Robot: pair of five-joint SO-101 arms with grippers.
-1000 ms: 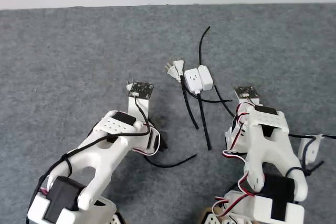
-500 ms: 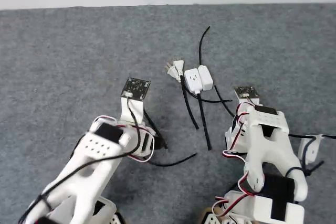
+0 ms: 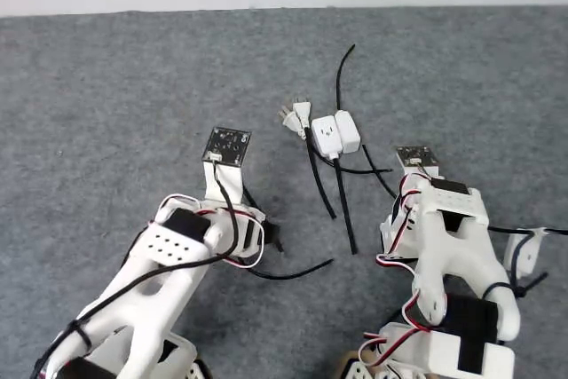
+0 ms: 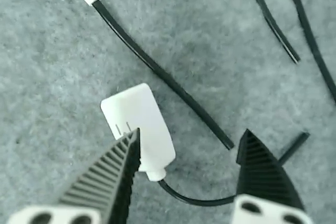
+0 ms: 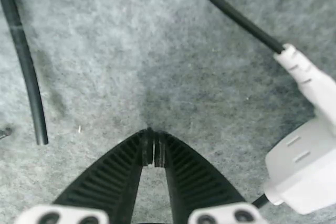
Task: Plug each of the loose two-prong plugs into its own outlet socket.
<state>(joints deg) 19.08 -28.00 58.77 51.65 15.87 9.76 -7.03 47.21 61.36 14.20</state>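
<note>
We see left gripper [image 4: 190, 135] spread wide over white socket [image 4: 139, 124], near left; right gripper [image 5: 152, 142] pinched closed, holding nothing.

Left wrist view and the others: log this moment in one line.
left hand: open, at socket | right hand: shut, empty | plugs: loose

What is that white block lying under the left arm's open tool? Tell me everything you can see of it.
The white block is an outlet socket: a flat, rounded rectangle that looks like smooth plastic, with two narrow slots near one end. A black cord leaves the other end and curves away. It lies flat on the grey felt under the open left tool, one ribbed fingertip overlapping its edge. Nothing is plugged in. Another black cable passes close beside it.
</note>
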